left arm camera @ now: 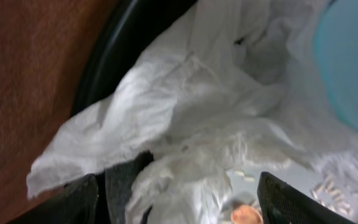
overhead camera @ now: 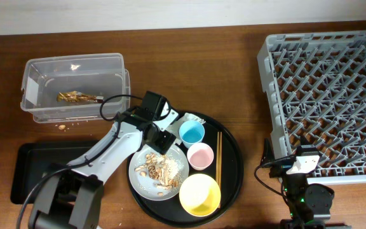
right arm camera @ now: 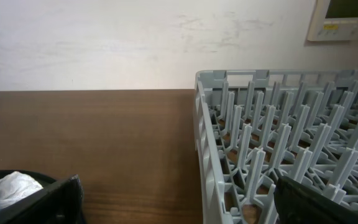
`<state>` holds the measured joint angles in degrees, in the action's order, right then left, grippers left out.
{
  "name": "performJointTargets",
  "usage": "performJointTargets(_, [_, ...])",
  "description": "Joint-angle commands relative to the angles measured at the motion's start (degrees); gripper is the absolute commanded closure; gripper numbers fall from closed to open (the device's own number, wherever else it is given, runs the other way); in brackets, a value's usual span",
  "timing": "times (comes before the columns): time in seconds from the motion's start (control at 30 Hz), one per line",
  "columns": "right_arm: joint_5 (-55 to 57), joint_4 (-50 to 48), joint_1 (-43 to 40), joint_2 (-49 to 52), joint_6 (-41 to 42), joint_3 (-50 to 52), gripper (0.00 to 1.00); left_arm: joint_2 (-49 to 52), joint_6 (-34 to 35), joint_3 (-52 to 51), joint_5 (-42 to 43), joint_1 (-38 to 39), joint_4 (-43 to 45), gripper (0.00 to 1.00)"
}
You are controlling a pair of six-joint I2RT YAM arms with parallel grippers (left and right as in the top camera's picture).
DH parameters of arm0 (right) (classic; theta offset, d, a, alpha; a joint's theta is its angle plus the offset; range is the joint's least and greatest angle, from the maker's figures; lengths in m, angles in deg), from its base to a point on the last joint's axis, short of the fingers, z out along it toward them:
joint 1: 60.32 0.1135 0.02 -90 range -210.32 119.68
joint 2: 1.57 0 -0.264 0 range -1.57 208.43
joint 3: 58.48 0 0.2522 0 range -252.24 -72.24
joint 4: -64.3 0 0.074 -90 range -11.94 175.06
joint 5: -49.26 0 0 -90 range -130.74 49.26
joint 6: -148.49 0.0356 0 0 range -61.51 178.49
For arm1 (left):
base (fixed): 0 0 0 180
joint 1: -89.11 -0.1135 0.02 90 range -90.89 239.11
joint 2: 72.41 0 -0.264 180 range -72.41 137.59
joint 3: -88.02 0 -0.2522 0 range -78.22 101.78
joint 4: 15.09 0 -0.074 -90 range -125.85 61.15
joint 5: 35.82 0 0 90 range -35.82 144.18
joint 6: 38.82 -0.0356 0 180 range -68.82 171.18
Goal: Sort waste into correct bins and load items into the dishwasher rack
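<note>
My left fingers point(left arm camera: 179, 202) are spread wide and hang right over the crumpled white wrapper point(left arm camera: 216, 106), one on each side of it, not clamped on it. The wrapper lies at the 12 o'clock rim of the round black tray point(overhead camera: 235, 149), just beside the blue cup point(overhead camera: 192, 132). The pink cup point(overhead camera: 200, 156) sits near the tray's middle, the yellow bowl point(overhead camera: 200, 194) at 6 o'clock and the chopsticks point(overhead camera: 218, 159) at 3 o'clock. The grey plate point(overhead camera: 142, 184) with food scraps point(overhead camera: 161, 168) is at 9 o'clock. My right fingers point(right arm camera: 185, 202) are released too, holding nothing, by the 7 o'clock corner of the dishwasher rack point(overhead camera: 326, 95). On the counter point(overhead camera: 189, 57), the clear tub point(overhead camera: 37, 73) stands at 10 o'clock and the black rectangular tray point(overhead camera: 27, 165) at 8 o'clock.
</note>
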<state>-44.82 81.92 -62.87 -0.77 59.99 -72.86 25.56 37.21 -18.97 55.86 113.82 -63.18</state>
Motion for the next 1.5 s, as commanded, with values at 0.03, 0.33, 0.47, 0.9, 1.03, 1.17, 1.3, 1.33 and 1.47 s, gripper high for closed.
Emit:
performJointTargets(0.03, [0.2, 0.3, -0.1, -0.4, 0.2, 0.3, 0.01, 0.6, -1.1, 0.4, 0.0, -0.3, 2.2, 0.25])
performJointTargets(0.33, [0.2, 0.3, -0.1, -0.4, 0.2, 0.3, 0.01, 2.7, -1.1, 0.4, 0.1, -0.5, 2.4, 0.36])
performJointTargets(0.47, [0.2, 0.3, -0.1, -0.4, 0.2, 0.3, 0.01, 4.5, -1.1, 0.4, 0.1, -0.5, 2.6, 0.57])
performJointTargets(0.9, [0.2, 0.3, -0.1, -0.4, 0.2, 0.3, 0.01, 2.5, 2.2, 3.9, 0.1, -0.5, 3.0, 0.72])
performJointTargets(1.03, [0.2, 0.3, -0.1, -0.4, 0.2, 0.3, 0.01, 0.0, 3.0, 3.9, 0.1, -0.5, 2.7, 0.90])
performJointTargets(1.17, [0.2, 0.3, -0.1, -0.4, 0.2, 0.3, 0.01, -3.1, 5.5, 3.9, 0.0, -0.5, 3.1, 0.99])
performJointTargets(1.3, [0.2, 0.3, -0.1, -0.4, 0.2, 0.3, 0.01, -6.6, 8.3, 3.9, 0.1, -1.1, 3.3, 0.99])
performJointTargets(1.33, [0.2, 0.3, -0.1, -0.4, 0.2, 0.3, 0.01, -7.6, 9.1, 3.9, 0.1, -1.6, 3.3, 0.99])
performJointTargets(1.47, [0.2, 0.3, -0.1, -0.4, 0.2, 0.3, 0.01, -12.4, 14.2, 3.9, 0.1, -4.5, 4.1, 0.99])
